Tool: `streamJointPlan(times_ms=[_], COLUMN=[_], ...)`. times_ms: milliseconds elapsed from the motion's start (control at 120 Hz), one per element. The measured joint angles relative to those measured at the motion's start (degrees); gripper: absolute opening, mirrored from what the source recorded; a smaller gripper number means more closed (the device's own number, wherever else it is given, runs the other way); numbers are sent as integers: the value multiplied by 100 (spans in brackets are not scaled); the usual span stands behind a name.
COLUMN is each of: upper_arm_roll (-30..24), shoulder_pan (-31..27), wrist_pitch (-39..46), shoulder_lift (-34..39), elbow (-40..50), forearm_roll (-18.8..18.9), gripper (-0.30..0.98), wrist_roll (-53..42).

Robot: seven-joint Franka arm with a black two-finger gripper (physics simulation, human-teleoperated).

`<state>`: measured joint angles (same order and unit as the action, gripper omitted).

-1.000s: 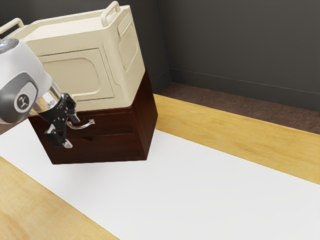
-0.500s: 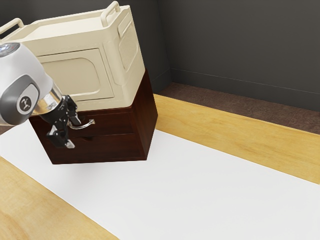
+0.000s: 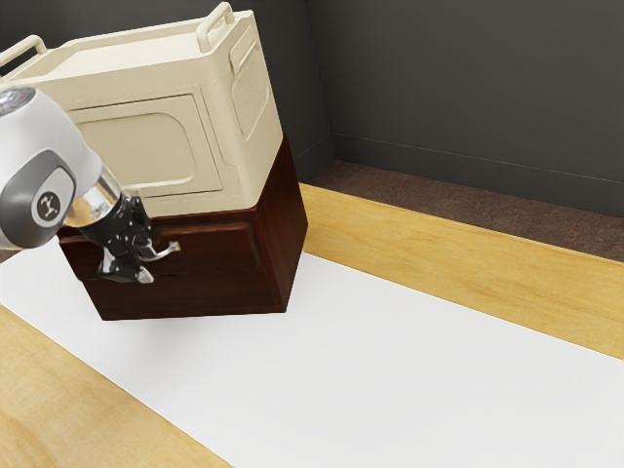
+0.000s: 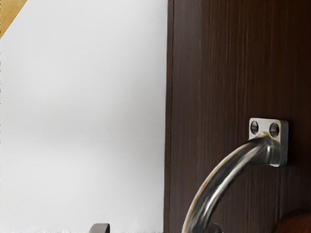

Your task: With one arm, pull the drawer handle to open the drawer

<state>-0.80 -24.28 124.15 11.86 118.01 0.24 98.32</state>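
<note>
At the dark-brown wooden cabinet (image 3: pixel 286 239), the top drawer (image 3: pixel 219 246) has just edged outward, its curved silver metal handle (image 4: pixel 223 177) between the spread fingers of the black two-finger pincer (image 3: pixel 149 256) — opening has apparently begun.

No words or numbers can be read. The one sign is an emblem (image 3: pixel 48 206), a small light-coloured figure on a dark round badge with a pale rim, set in the grey cap (image 3: pixel 21 207) of the white arm (image 3: pixel 44 122), at the exterior view's left.
</note>
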Motion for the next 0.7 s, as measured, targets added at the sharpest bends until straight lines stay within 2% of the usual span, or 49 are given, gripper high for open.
streamJointPlan(times_ms=[258,700], upper_arm_roll=[-2,-1], shoulder_pan=[-3,50], wrist_pitch=[27,168], shoulder_lift=[271,828], elbow=[272,875], forearm_roll=[-79,-48], gripper=[11,8], wrist_roll=[-14,-37])
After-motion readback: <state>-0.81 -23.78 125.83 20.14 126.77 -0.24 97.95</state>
